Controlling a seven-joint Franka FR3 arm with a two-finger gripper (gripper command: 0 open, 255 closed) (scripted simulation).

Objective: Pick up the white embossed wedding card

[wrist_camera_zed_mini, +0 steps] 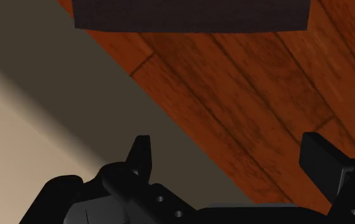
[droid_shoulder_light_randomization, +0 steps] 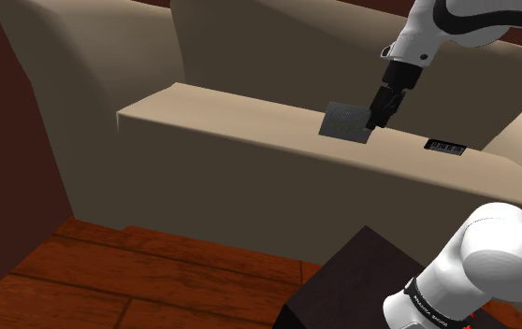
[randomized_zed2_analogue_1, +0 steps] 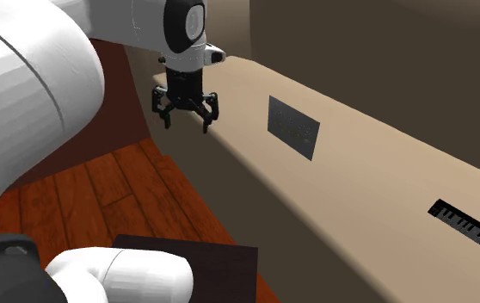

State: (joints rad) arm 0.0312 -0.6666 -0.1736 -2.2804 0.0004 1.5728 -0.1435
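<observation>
Shoulder view, nearest: dark box stand (droid_shoulder_light_randomization: 357,280) at lower right, white arm (droid_shoulder_light_randomization: 493,262) rising from it. Reddish wood plank floor (droid_shoulder_light_randomization: 137,280) in front of the stand.

Beyond the floor: long beige ledge (droid_shoulder_light_randomization: 250,178) with a flat top and a vertical front face.

Gripper (randomized_zed2_analogue_1: 187,123): points downward, both black fingers (wrist_camera_zed_mini: 141,153) spread wide apart, nothing between them, nothing held. Wrist view looks down past the fingers onto floor planks and the shaded front face of the ledge, with the stand beyond. In the second exterior view the gripper hangs off the ledge's front edge, above the floor side.

Card (droid_shoulder_light_randomization: 346,121): renders grey, not white, with a faint fine pattern on its face. It stands upright, tilted, on the ledge top, near the front edge. Near the gripper but apart from it, no contact.

Further along the ledge top, well apart from the card: black strip with white barcode-like bars (droid_shoulder_light_randomization: 445,147), lying flat.

Farthest: tall beige cushion-like forms (droid_shoulder_light_randomization: 278,47) behind the ledge.
</observation>
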